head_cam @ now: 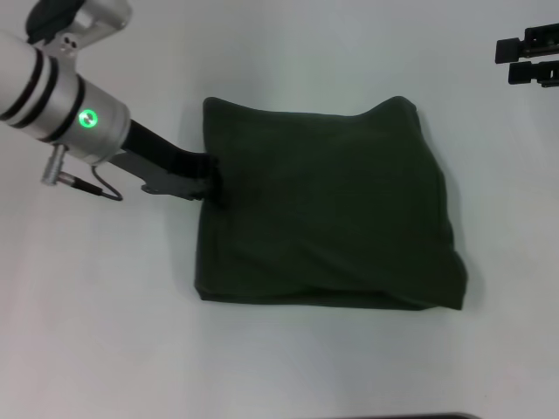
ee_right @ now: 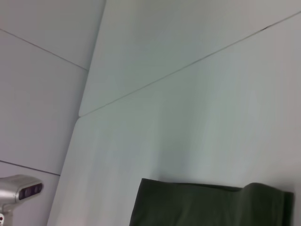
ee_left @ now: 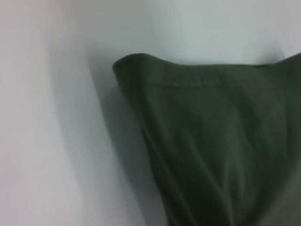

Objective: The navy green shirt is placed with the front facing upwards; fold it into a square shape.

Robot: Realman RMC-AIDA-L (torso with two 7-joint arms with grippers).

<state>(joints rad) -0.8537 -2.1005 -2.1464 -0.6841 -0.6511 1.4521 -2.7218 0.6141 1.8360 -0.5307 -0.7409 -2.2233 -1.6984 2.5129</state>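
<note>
The navy green shirt (head_cam: 327, 209) lies folded into a rough square in the middle of the white table, plain dark side up, with no lettering showing. My left gripper (head_cam: 212, 179) reaches in from the upper left and sits at the middle of the shirt's left edge, touching the cloth. The left wrist view shows a folded corner of the shirt (ee_left: 211, 141) close up. Far off at the upper right, my right gripper (head_cam: 515, 59) hovers apart from the shirt, open with a narrow gap and holding nothing. The right wrist view catches the shirt's (ee_right: 211, 205) far edge.
The white table (head_cam: 105, 332) surrounds the shirt on all sides. A dark rounded object just shows at the bottom of the head view. Thin seams between the table panels (ee_right: 188, 70) run across the right wrist view, and part of my left arm (ee_right: 19, 190) shows there.
</note>
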